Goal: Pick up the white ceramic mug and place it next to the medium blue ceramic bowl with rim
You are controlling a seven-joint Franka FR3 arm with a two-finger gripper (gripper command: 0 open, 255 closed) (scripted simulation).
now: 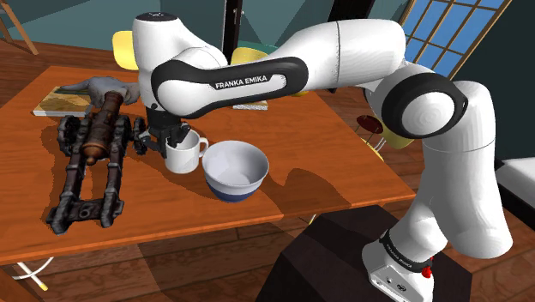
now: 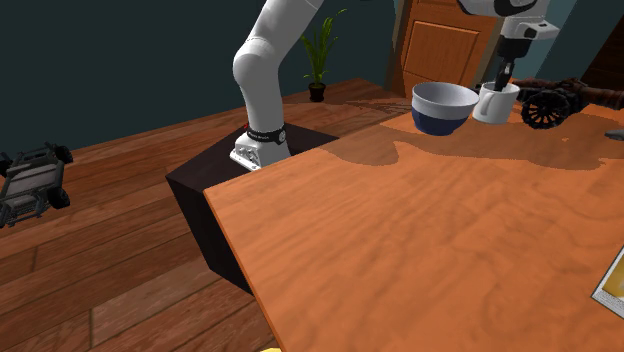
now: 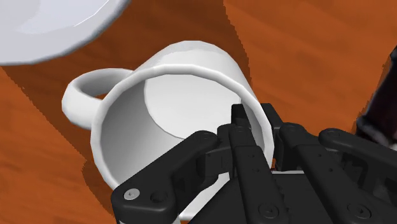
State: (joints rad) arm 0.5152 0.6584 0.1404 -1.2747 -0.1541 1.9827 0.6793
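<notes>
End effector [image 1: 171,141] in the shoulder view clamps the rim of the white mug [image 1: 184,156], which is upright just beside the blue-bottomed bowl [image 1: 234,170] on the wooden table [image 1: 326,163], near a model cannon [image 1: 94,163].

Second exterior view: the end effector [image 2: 503,78] comes down onto the mug [image 2: 494,103], between bowl [image 2: 444,107] and cannon [image 2: 560,100].

Wrist view: the end effector [image 3: 256,124] pinches the mug [image 3: 159,121] wall, one finger inside, one outside; its handle faces the bowl [image 3: 51,25].
</notes>
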